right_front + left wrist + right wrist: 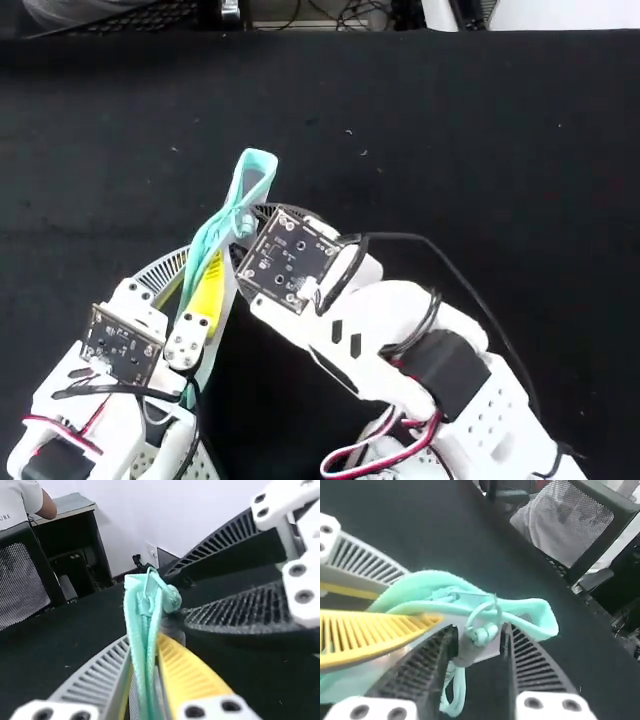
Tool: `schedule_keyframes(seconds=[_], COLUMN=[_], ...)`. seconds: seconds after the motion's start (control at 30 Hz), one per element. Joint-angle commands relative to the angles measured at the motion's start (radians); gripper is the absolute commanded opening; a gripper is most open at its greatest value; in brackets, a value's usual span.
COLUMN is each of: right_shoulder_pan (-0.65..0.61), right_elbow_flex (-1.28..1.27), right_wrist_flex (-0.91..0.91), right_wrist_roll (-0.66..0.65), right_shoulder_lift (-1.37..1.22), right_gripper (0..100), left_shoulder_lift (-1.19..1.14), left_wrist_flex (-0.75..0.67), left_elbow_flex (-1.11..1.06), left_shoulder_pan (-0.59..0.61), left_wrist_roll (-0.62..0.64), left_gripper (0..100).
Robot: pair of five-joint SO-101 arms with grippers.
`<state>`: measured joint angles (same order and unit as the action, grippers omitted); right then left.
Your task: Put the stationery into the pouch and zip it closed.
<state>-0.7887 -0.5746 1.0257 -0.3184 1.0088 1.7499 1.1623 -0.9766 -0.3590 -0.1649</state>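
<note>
Black table underneath, my left claw is clamped on the mint pouch, holding it up steady so my right claw, open around the zipper pull, can probably drag it shut.

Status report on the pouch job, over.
Left jaws clamped on mint pouch edge. Right jaws open around zip pull. Pouch held by left only. No obstruction seen.

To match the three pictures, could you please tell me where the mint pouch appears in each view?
High view: pouch stands between both arms, left of centre.
Left wrist view: pouch clamped against yellow finger.
Right wrist view: pouch draped past black fingers.
Shared landmark: the yellow finger.
</note>
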Motion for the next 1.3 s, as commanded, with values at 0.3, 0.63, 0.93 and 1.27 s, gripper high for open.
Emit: schedule_keyframes(seconds=[0.3,0.63,0.93,1.27], right_shoulder_pan=[-0.011,0.066,0.209,0.261], right_elbow_flex=[-0.038,-0.039,-0.038,0.088], right_wrist_flex=[-0.112,-0.147,-0.206,-0.230], right_wrist_roll=[-0.003,-0.009,-0.087,-0.087], right_shoulder_lift=[-0.077,-0.015,-0.015,-0.203], right_gripper=[15.3,1.3,1.2,1.2], left_shoulder_lift=[-0.005,-0.005,-0.005,-0.003], left_wrist_flex=[0.029,0.041,0.089,0.098], left_elbow_flex=[0.008,0.004,0.008,0.005], left_shoulder_pan=[-0.013,-0.013,-0.013,-0.004], left_wrist_roll=[-0.005,-0.008,-0.011,-0.012], left_gripper=[3,3,3,3])
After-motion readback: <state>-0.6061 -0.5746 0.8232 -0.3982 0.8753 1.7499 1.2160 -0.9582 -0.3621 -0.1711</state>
